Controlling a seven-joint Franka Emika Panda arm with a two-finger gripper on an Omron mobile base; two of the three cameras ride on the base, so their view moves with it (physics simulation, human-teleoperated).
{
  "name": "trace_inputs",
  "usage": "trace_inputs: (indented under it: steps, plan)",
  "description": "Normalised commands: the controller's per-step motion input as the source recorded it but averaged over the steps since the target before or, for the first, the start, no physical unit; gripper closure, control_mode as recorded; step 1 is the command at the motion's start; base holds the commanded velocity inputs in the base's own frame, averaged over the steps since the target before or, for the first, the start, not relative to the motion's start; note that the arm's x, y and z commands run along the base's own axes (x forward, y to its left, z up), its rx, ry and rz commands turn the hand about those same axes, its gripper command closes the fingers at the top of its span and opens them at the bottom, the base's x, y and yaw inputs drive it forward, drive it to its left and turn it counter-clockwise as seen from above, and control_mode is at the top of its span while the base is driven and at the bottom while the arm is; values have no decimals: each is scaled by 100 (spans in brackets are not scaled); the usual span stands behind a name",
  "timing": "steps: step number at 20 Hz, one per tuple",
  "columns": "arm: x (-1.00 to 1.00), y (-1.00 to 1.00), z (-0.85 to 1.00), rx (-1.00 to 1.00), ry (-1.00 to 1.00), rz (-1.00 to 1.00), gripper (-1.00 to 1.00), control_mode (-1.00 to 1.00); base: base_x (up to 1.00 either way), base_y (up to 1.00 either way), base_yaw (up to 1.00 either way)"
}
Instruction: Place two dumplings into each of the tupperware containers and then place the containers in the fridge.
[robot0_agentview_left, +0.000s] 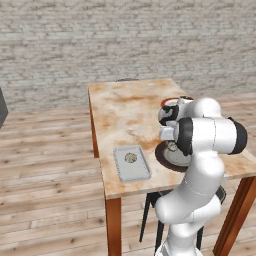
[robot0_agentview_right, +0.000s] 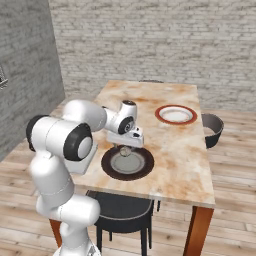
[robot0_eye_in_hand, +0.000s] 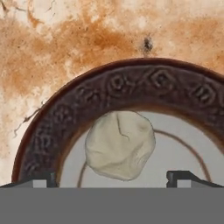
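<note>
I am a white robot arm reaching over a marble-patterned table (robot0_agentview_left: 125, 107) in a brick-walled room. My gripper (robot0_eye_in_hand: 112, 177) hangs just above a dark brown plate (robot0_eye_in_hand: 131, 83) with a raised pattern round its rim and a pale grey centre. One dumpling (robot0_eye_in_hand: 120, 144), a pale rounded lump with a crease across its top, lies on that centre, close to the inner edge of the rim. My two fingers stand spread wide, one on each side of the dumpling, and hold nothing.

From the left base camera, one container (robot0_agentview_left: 132, 163) lies flat near the table's front edge, just beside the dark plate, with a second dumpling (robot0_agentview_left: 130, 157) already inside it. From the right base camera, a red-rimmed white plate (robot0_agentview_right: 175, 114) sits farther along the table, well apart from me.

The step in hand, as I judge it, is picking up the dumpling on the plate. To do it well I should come straight down, keeping the lump centred between my fingertips, and stop before they scrape the plate. The rim is close behind it, so I should keep my far side clear of it. The dumpling looks soft and rounded; I would close gently at its widest part, then lift straight up before swinging to the container.
</note>
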Motion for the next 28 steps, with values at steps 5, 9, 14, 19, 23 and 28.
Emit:
trace_inputs:
  steps: [5,9,14,19,23,28]
  plan:
    - [22,-4,-45,0,0,0,-100,-100,0,0,0]
    - [9,0,-24,0,0,0,-100,-100,0,0,0]
    - [0,0,-1,0,0,0,100,-100,0,0,0]
    - [-21,39,62,0,0,0,100,-100,0,0,0]
    - [-20,85,66,-2,5,2,100,-100,0,0,0]
    - [-55,80,22,-3,13,3,100,-100,0,0,0]
